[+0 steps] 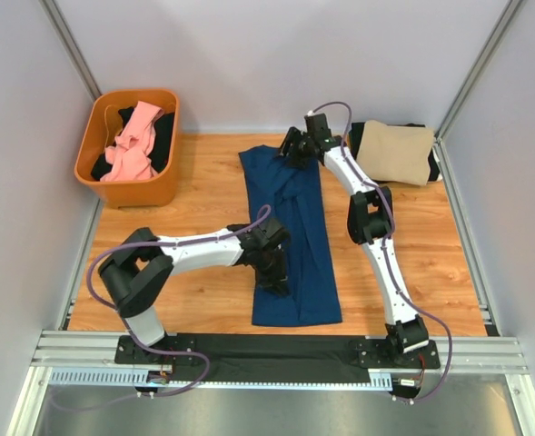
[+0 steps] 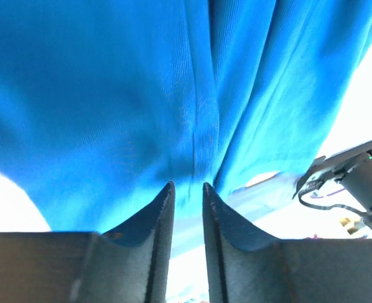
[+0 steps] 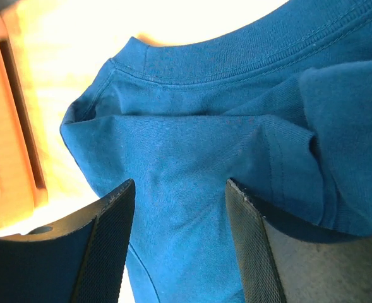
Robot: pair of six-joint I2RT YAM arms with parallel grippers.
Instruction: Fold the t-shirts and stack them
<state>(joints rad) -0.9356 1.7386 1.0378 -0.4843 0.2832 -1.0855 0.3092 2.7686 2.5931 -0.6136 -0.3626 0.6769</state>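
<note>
A navy blue t-shirt (image 1: 305,227) lies folded lengthwise as a long strip down the middle of the table, collar at the far end. No chest print shows. My left gripper (image 1: 273,275) is at the strip's near left edge. In the left wrist view its jaws (image 2: 186,184) stand only narrowly apart with the cloth's edge (image 2: 173,95) between them. My right gripper (image 1: 292,145) hovers open over the collar end, and the right wrist view shows its wide jaws (image 3: 180,183) above the collar (image 3: 236,69). A folded tan t-shirt (image 1: 396,150) lies on a black one (image 1: 436,165) at far right.
An orange plastic basket (image 1: 93,150) stands at the far left holding a pink t-shirt (image 1: 131,147) and a black one (image 1: 163,136); its wall also shows in the right wrist view (image 3: 12,126). Grey walls and metal rails enclose the wooden table (image 1: 203,182).
</note>
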